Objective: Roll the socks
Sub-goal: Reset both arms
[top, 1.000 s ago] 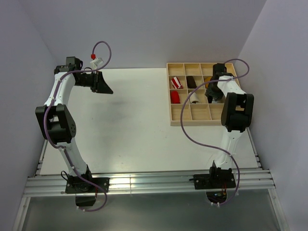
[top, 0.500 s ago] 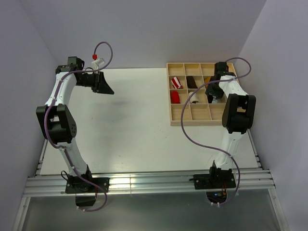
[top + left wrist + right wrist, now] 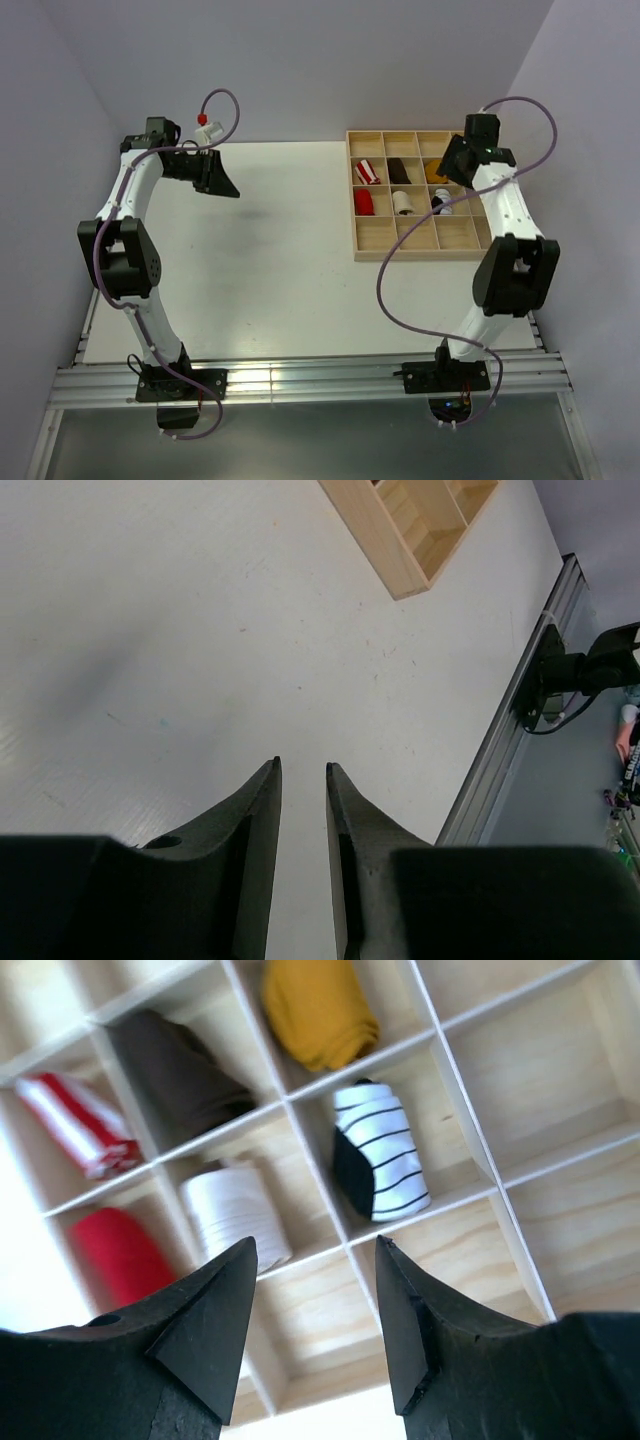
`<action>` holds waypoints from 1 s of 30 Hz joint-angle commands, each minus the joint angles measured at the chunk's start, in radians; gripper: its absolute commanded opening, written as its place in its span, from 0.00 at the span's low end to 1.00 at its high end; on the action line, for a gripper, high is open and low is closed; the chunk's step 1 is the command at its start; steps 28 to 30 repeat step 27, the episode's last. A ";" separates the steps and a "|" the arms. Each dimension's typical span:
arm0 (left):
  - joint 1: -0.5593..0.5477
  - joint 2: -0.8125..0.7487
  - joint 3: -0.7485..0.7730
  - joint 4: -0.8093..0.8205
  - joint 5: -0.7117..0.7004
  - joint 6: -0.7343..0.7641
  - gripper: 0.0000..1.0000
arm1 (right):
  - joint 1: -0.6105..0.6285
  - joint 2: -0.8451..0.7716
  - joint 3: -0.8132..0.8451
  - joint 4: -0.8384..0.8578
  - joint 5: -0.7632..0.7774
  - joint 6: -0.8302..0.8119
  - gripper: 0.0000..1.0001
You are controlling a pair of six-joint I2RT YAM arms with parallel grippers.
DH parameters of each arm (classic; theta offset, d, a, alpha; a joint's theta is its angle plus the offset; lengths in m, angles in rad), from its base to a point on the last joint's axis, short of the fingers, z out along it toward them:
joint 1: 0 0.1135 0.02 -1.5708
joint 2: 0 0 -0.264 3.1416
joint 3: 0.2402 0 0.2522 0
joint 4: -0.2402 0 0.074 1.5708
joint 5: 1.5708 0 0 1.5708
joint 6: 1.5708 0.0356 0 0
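Note:
Two rolled socks lie in neighbouring cells of the wooden tray point(image 3: 358, 240): a cream roll point(image 3: 403, 203) point(image 3: 236, 1216) and a white one with thin black stripes and a black toe point(image 3: 442, 200) point(image 3: 378, 1165). My right gripper point(image 3: 449, 166) point(image 3: 315, 1243) hangs open above the tray point(image 3: 300, 1126), apart from both rolls, with nothing between its fingers. At the far left of the table my left gripper point(image 3: 226, 187) point(image 3: 303, 765) hovers over bare tabletop. Its fingers stand a narrow gap apart and hold nothing.
The tray also holds a red-and-white striped bundle point(image 3: 368, 170), a dark brown one point(image 3: 403, 170), a mustard one point(image 3: 435, 168) and a plain red one point(image 3: 364, 203). Its front row of cells point(image 3: 418, 233) holds nothing. An aluminium rail point(image 3: 300, 380) runs along the near edge.
My right arm has lifted and drawn back from low over the tray, uncovering the striped roll in its cell. The left arm has barely shifted.

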 commanded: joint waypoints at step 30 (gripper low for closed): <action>-0.002 -0.440 -0.187 0.189 -0.306 -0.101 0.35 | 0.079 -0.907 -0.615 0.213 -0.202 0.052 0.63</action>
